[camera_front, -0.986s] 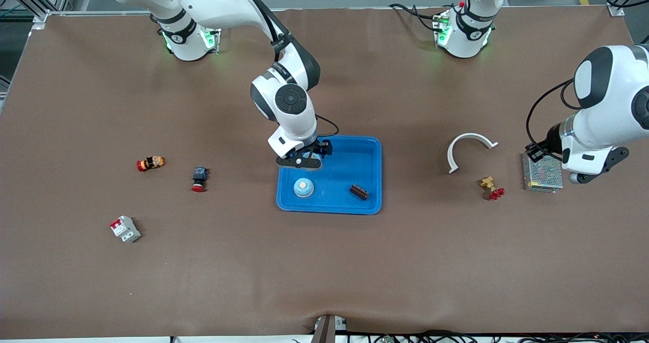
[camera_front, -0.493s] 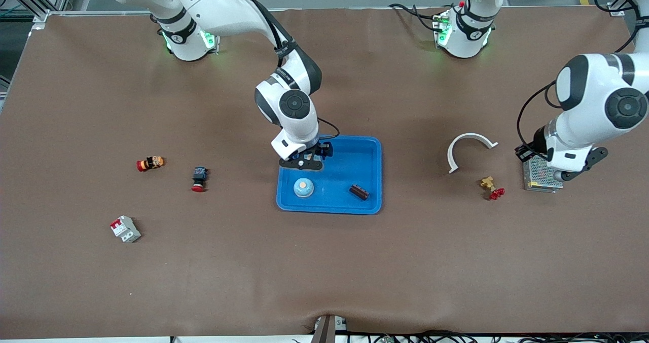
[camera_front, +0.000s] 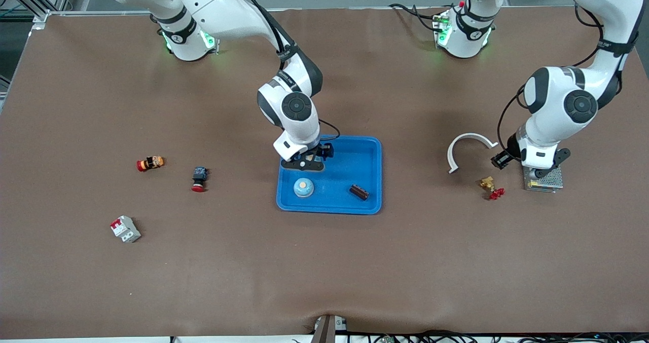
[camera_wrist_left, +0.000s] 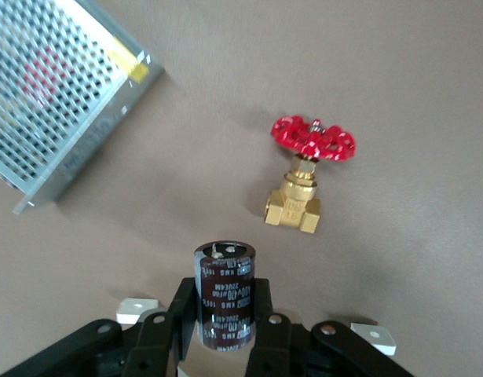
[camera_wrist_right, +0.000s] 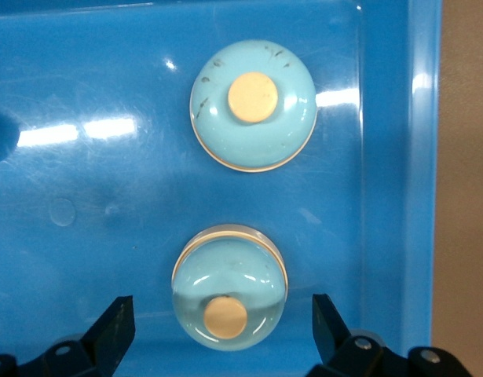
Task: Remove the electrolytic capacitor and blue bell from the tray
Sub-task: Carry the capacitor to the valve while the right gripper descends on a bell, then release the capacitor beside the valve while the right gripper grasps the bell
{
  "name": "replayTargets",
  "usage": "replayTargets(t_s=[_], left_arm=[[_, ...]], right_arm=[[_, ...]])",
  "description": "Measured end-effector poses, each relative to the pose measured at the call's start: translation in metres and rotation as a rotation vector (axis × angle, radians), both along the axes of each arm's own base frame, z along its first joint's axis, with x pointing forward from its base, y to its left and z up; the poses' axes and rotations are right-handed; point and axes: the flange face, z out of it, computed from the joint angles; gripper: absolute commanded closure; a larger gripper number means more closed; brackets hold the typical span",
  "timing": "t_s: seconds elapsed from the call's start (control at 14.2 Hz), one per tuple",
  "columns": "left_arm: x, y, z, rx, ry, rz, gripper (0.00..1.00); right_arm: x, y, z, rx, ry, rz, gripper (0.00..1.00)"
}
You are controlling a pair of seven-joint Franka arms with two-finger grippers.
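We see white print on the capacitor [camera_wrist_left: 225, 294] and raised marks on the valve [camera_wrist_left: 294, 208], neither legible.

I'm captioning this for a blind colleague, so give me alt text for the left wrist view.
The left pincer is shut on a dark cylindrical capacitor, held above the brown table. On the table lie a brass valve with a red handwheel and a perforated metal box.
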Motion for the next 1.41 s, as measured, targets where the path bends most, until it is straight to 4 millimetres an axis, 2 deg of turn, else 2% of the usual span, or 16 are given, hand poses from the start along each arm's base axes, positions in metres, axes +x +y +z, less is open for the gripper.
replayTargets(t_s=[0.42,0.92,0.99,1.06,1.13,1.2,1.27,1.41], left_arm=[[-0.003,-0.005,-0.028,-0.036,-0.001,0.081,1.0],[-0.01,-0.017,-0.046,-0.051,0.038,0.171,1.0],[-0.011,-0.021,-0.048,-0.052,0.042,0.172,0.94],[-0.012,-0.025,-0.049,-0.052,0.046,0.172,0.76],[-0.013,-0.029,-0.05,-0.053,0.048,0.169,0.45],[-0.013,-0.031,-0.051,-0.053,0.049,0.164,0.04],[-0.013,-0.033,-0.051,-0.053,0.049,0.161,0.0],[-0.011,-0.036,-0.048,-0.054,0.043,0.155,0.0]], right_arm=[[-0.001,0.0,-0.007,-0.002,0.0,0.0,0.0],[-0.001,-0.001,-0.017,-0.001,-0.003,0.0,0.0],[-0.001,-0.001,-0.019,-0.001,-0.003,0.0,0.0],[-0.001,-0.001,-0.02,-0.001,-0.004,0.0,0.0],[-0.001,-0.001,-0.021,0.001,-0.006,0.0,0.0],[-0.001,-0.001,-0.022,0.001,-0.007,0.0,0.0],[-0.001,-0.001,-0.023,0.001,-0.007,0.0,0.0],[-0.001,-0.001,-0.024,0.003,-0.009,0.0,0.14]])
